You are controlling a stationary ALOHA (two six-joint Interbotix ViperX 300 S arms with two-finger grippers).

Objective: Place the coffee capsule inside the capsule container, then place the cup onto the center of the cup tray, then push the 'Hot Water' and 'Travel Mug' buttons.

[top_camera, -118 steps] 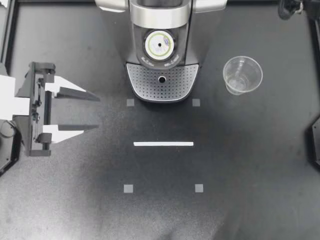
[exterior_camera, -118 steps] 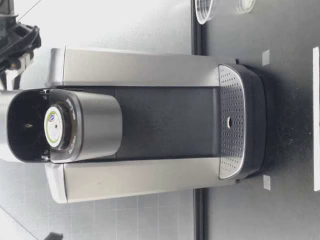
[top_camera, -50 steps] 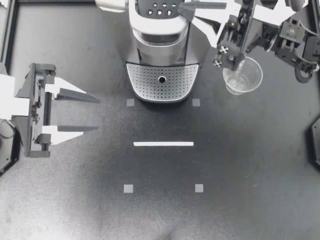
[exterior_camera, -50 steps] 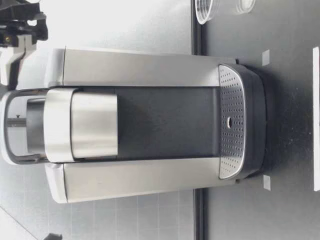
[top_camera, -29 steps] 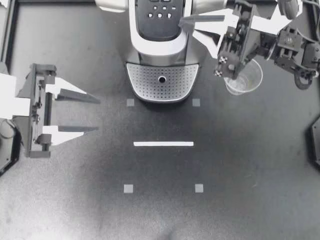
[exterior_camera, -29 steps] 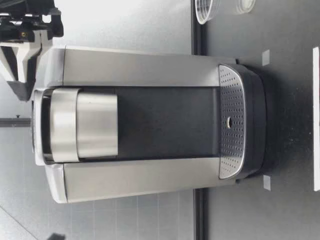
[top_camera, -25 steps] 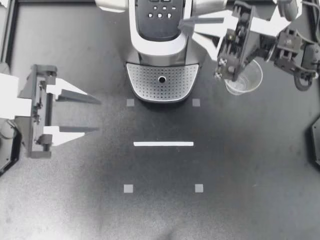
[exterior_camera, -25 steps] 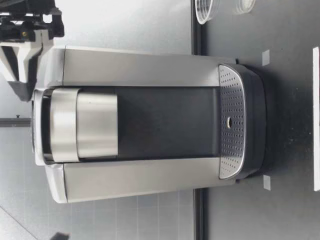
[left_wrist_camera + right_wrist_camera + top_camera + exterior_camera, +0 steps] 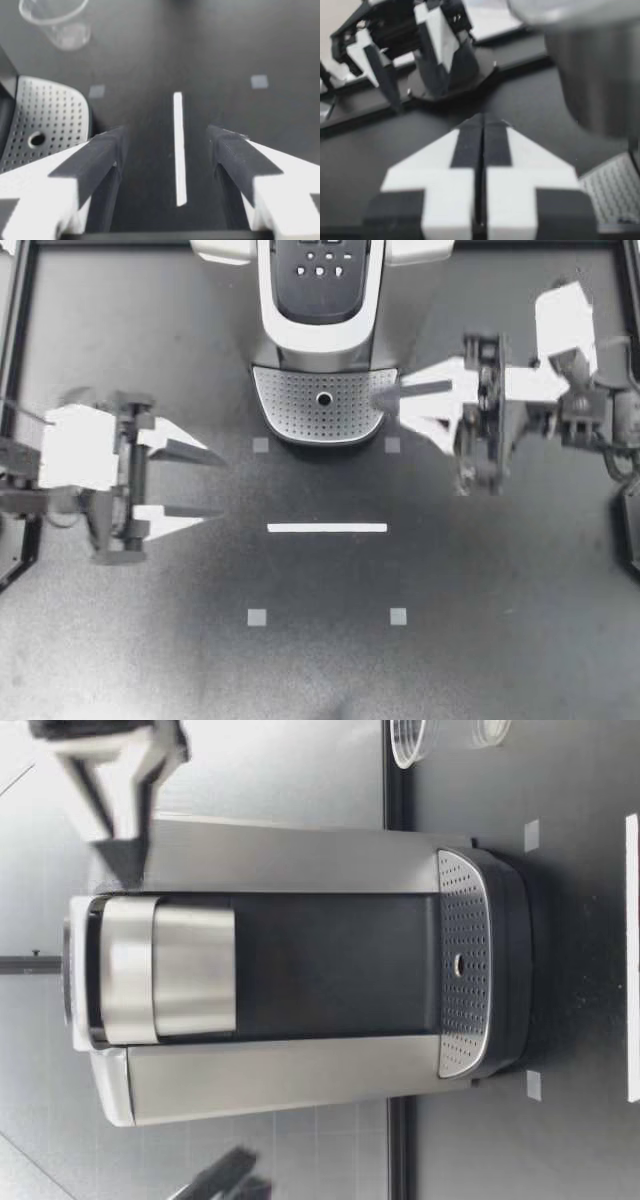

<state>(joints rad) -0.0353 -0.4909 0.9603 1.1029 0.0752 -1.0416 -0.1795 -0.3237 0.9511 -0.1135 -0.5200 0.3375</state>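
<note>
The silver coffee machine (image 9: 320,300) stands at the back middle with its lid down, so the capsule is hidden. Its buttons (image 9: 320,262) face up and the perforated cup tray (image 9: 322,400) is bare. My left gripper (image 9: 220,487) hovers open over the mat, in front of and beside the tray's left side. My right gripper (image 9: 380,397) is shut and empty, its tip by the tray's right edge. The clear cup (image 9: 55,20) stands on the mat to the right of the tray; my right arm covers it from above. The low view shows my right gripper (image 9: 118,835) beside the machine's top.
A white strip (image 9: 327,528) and small grey squares (image 9: 257,617) mark the black mat in front of the machine. The right wrist view shows my left arm (image 9: 435,45) across the table. Black rails run along the table's sides.
The machine's lid came down over the capsule. My right gripper then dropped from beside the lid toward the tray's right edge. My left arm moved inward toward the middle.
</note>
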